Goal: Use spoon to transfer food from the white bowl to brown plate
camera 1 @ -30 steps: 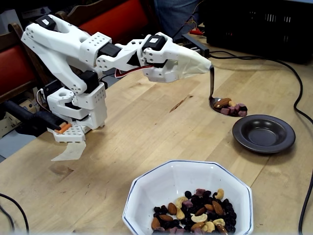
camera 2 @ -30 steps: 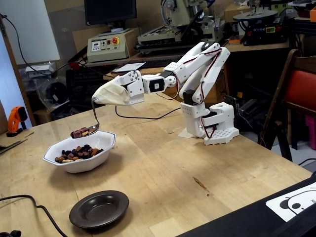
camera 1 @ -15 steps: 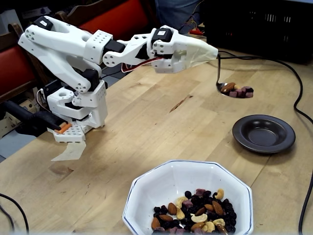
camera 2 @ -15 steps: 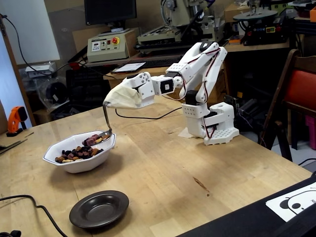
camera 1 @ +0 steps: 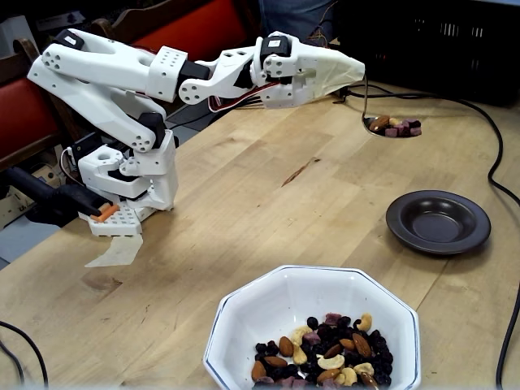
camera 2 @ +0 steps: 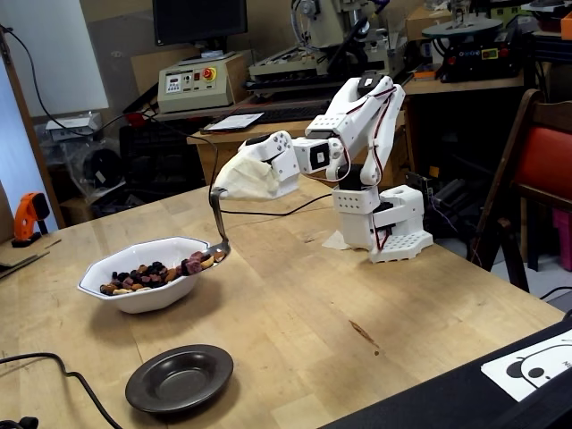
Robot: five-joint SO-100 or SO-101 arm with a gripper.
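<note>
My gripper [camera 1: 357,75] [camera 2: 217,186], wrapped in cream cloth, is shut on the spoon's slim handle [camera 2: 218,219]. The spoon [camera 1: 388,126] hangs down from it, level and loaded with food [camera 1: 394,125] [camera 2: 198,262]: almonds and dark berries. In a fixed view the spoon sits in the air above and behind the brown plate [camera 1: 439,221]. In the other it hovers just past the right rim of the white bowl [camera 2: 134,295]. That bowl [camera 1: 244,309] holds more trail mix [camera 1: 325,351]. The brown plate [camera 2: 179,377] is bare.
The arm's white base [camera 1: 122,191] [camera 2: 384,223] stands on the wooden table. Black cables [camera 1: 497,162] [camera 2: 54,365] run near the plate. A black crate [camera 1: 439,41] sits behind, a red chair [camera 2: 541,170] to the side, and printed paper [camera 2: 536,365] at the table's corner.
The arm has carried the loaded spoon up and away from the white bowl's middle, out past its rim. Bowl and plate have not moved.
</note>
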